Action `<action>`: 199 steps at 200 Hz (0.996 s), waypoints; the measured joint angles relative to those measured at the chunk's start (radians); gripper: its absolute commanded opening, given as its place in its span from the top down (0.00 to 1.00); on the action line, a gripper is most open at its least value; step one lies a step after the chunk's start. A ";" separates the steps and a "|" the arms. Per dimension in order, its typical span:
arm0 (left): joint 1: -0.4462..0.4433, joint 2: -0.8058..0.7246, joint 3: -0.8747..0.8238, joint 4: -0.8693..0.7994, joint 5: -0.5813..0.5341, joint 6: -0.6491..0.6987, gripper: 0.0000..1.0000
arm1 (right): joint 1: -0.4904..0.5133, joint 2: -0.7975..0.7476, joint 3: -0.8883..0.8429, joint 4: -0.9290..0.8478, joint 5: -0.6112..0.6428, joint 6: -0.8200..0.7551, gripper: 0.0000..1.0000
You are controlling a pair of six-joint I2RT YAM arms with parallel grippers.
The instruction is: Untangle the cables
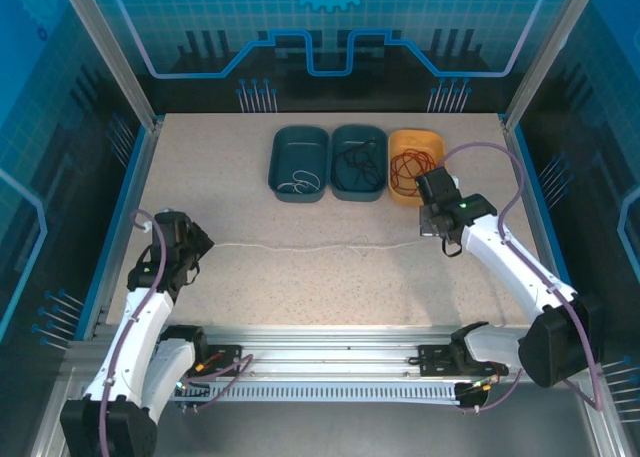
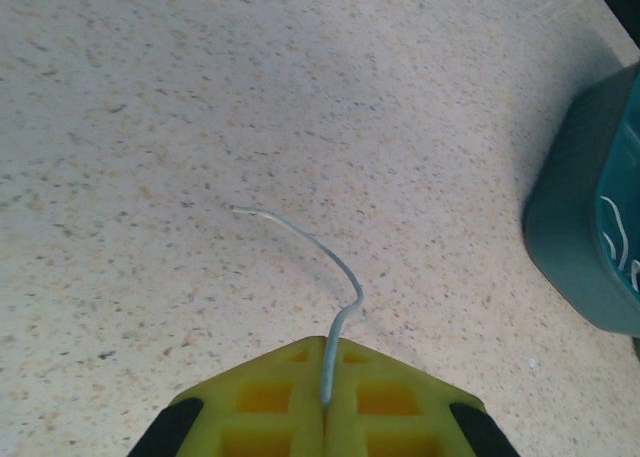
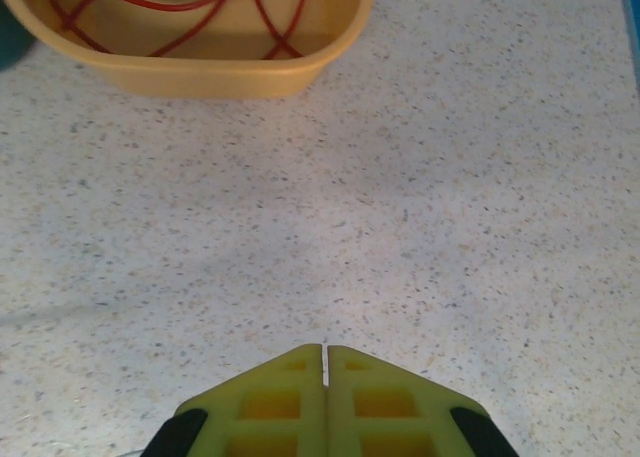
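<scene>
1. Top external view is showing you the white cable [image 1: 320, 245] lying stretched across the table, its long axis running left to right between the two arms, in front of the bins.
2. Your left gripper [image 1: 197, 245] is pinching one end. In the left wrist view its pads [image 2: 270, 397] are pressing together on the cable [image 2: 338, 272], with a short free tail curling ahead.
3. Your right gripper [image 1: 437, 235] is sitting at the opposite end, pads [image 3: 270, 402] together. The cable is reaching it from the left, so it is probably clamping that end (the wrist view is not showing this clearly).
4. The red cable [image 1: 412, 167] is resting in the yellow bin [image 1: 398, 142] and the black cable [image 1: 358, 165] in the middle teal bin [image 1: 358, 129].
5. The left teal bin [image 1: 300, 130], holding a white wire [image 1: 298, 185], is lying beyond the cable's middle, roughly equally near both arms.
</scene>
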 measured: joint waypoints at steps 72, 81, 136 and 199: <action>0.108 0.028 -0.002 -0.010 0.002 0.000 1.00 | -0.135 -0.023 -0.054 0.006 -0.064 -0.019 1.00; 0.108 0.033 -0.002 -0.010 0.003 0.000 1.00 | -0.135 -0.023 -0.058 0.010 -0.074 -0.019 1.00; 0.108 0.037 -0.002 0.017 0.075 0.004 1.00 | -0.108 -0.050 -0.060 0.032 -0.148 -0.032 1.00; 0.107 0.010 0.069 0.074 0.293 -0.007 1.00 | 0.023 -0.147 -0.020 0.067 -0.252 -0.042 1.00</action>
